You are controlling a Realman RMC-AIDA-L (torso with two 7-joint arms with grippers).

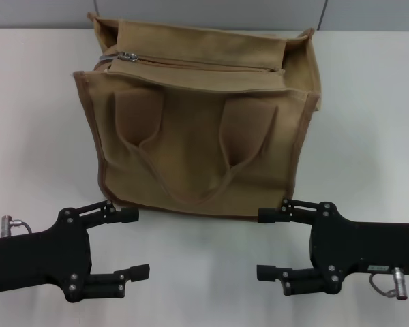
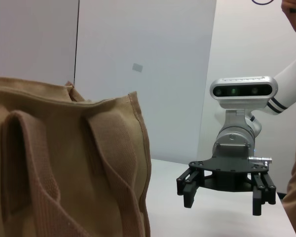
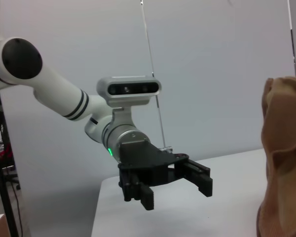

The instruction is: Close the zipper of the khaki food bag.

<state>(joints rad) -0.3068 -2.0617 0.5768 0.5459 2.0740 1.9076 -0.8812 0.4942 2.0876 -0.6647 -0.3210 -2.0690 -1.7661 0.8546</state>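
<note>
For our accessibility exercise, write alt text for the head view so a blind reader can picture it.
A khaki food bag stands upright on a white table, its zipper slider at the bag's left end. Below it, the left gripper and right gripper hover open, facing each other, touching nothing.

The desk [image 1: 368, 102] before me is a plain white surface, reaching to both sides of the head view. Behind its far edge stands a grey wall [image 1: 211, 10] with a vertical seam. In my left wrist view a small pale patch [image 2: 137, 67] sits on the wall panel.
</note>
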